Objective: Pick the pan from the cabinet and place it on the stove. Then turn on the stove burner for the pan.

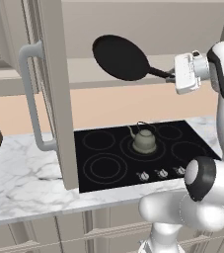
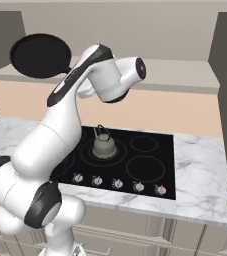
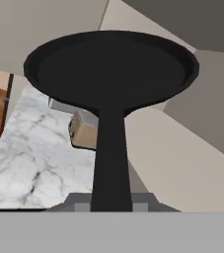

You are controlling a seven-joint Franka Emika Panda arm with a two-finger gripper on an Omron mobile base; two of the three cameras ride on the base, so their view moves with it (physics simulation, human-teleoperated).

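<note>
Gripper clamped on pan above kettle, beside cabinet door.

- The pan, clamped by its handle in the gripper, hangs in open air high above the stove, well clear of it.
- A kettle stands on the middle ring and blocks that spot.
- The rings around the kettle are bare.
- The open cabinet door hangs just left of the stove, its edge over the glass's left side, walling off that way.
- The knobs along the front edge lie uncovered.
</note>
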